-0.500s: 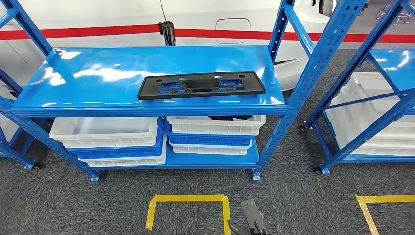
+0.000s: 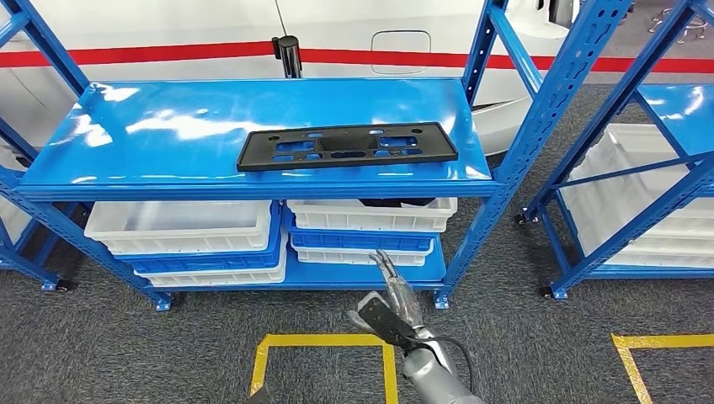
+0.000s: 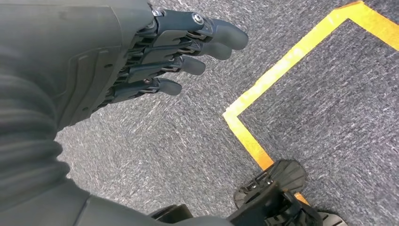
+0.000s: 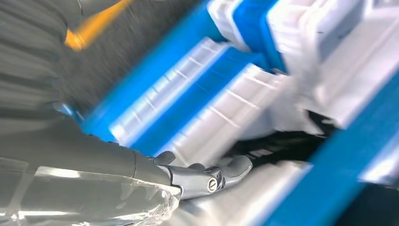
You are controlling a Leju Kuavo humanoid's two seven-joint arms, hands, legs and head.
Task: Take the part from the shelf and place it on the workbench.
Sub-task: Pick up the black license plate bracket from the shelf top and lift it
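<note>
1. Blue shelf (image 2: 168,126) fills the upper part of the head view, glossy top board with glare; a second blue rack (image 2: 623,168) stands to its right, white bins inside; white vehicle body with a red stripe (image 2: 168,52) behind.
2. Grey carpet floor (image 2: 101,345) in front of the shelf; yellow tape square (image 2: 324,341) marked on it, another tape corner (image 2: 657,341) further right.
3. White bins (image 2: 181,225) on the lower level, stacked with blue trays, left stack and right stack (image 2: 370,215); something dark lies in the top right bin, cannot tell what.
4. Part (image 2: 345,146), flat black rectangular plate with cut-outs; lies flat on the shelf's top board, right of centre, near the front edge; nothing touching it.
5. Right hand (image 2: 391,307) raised in front of the lower shelf level, well below the part; fingers (image 2: 389,273) stretched out and apart, released, holding nothing; right wrist view is blurred, shows the white bins and blue trays close ahead.
6. Left hand (image 3: 155,61) hangs low over the carpet beside the yellow tape; fingers (image 3: 207,49) extended side by side, released, grasping nothing.
</note>
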